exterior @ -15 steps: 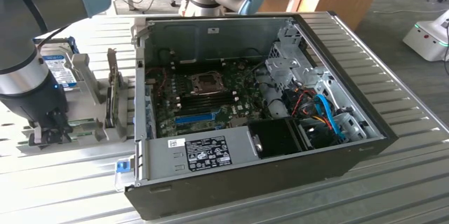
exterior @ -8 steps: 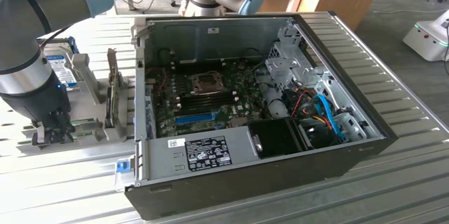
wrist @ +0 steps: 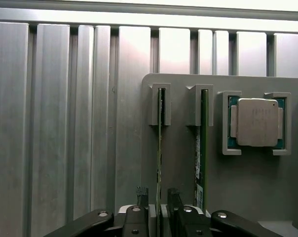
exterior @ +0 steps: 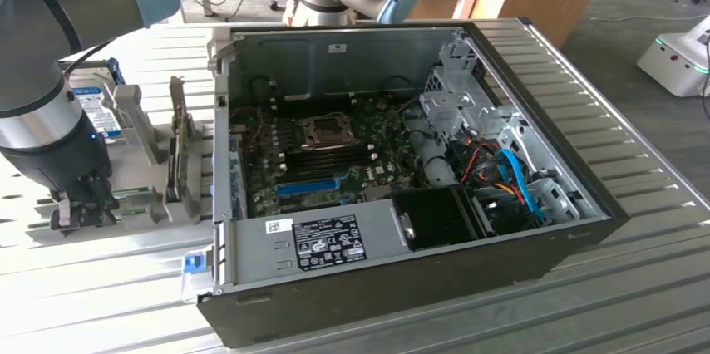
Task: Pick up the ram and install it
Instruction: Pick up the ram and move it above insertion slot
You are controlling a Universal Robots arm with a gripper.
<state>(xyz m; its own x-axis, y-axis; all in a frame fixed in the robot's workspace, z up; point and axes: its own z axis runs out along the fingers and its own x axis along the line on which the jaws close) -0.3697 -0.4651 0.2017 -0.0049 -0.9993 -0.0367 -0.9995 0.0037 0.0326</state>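
Both steps remain: the ram [wrist: 159, 143] stands edgewise in its gray holder [wrist: 181, 173], clamped between the jaws of the gripper [wrist: 157, 192], not yet lifted or carried to the computer case [exterior: 332, 59].

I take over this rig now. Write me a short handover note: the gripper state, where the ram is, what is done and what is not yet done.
The gripper is closed and low over the grey holder, with one finger on each side of the ram. It is clamped.
The ram stands on edge in its holder slot. A second stick stands in the next slot, and a processor chip is beside that. The holder sits to the exterior view's left of the open computer case.
Done: the gripper is lined up on the ram and grips it.
Not yet done: lifting and installing in the case.
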